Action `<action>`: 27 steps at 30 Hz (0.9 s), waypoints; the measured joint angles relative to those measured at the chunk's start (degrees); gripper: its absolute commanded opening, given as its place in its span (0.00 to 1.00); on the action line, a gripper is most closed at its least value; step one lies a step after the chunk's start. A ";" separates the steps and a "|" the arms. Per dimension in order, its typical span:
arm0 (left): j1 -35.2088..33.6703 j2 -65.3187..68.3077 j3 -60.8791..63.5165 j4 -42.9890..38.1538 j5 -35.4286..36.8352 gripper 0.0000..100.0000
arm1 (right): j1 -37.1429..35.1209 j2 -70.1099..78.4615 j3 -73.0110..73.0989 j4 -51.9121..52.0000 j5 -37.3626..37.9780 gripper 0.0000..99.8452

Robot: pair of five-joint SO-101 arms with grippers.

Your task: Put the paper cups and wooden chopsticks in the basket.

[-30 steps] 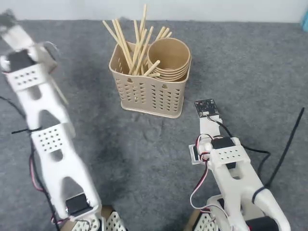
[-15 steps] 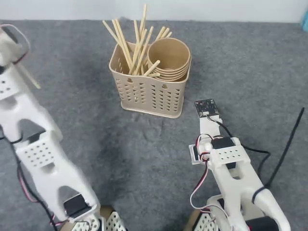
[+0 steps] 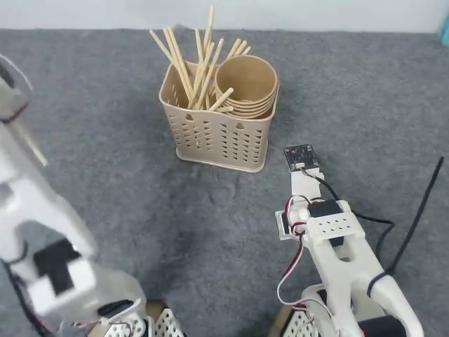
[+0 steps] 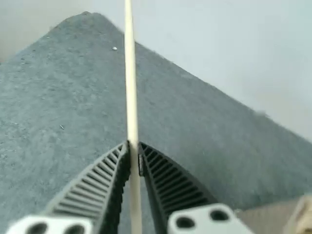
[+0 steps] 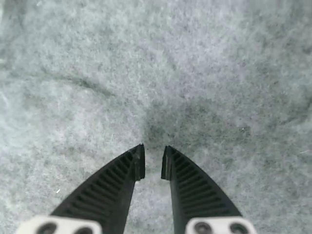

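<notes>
Gripping one wooden chopstick between clenched fingers, the left claw is raised over the grey-carpeted worktop; the stick runs straight out beyond the fingertips. The right claw hangs low over bare carpet, fingers parted by a narrow gap, holding nothing. The basket stands well apart from the left claw and holds the stacked paper cups and a bundle of chopsticks.
</notes>
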 measured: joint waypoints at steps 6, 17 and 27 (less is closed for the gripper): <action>6.24 -14.42 12.92 -3.16 0.00 0.01 | 0.00 0.00 0.00 0.00 0.00 0.07; 21.71 -38.07 35.78 -17.67 -0.18 0.01 | 0.00 0.00 0.00 0.00 0.00 0.07; 32.97 -48.00 71.56 -62.59 0.00 0.01 | 0.00 0.00 0.00 0.00 0.00 0.07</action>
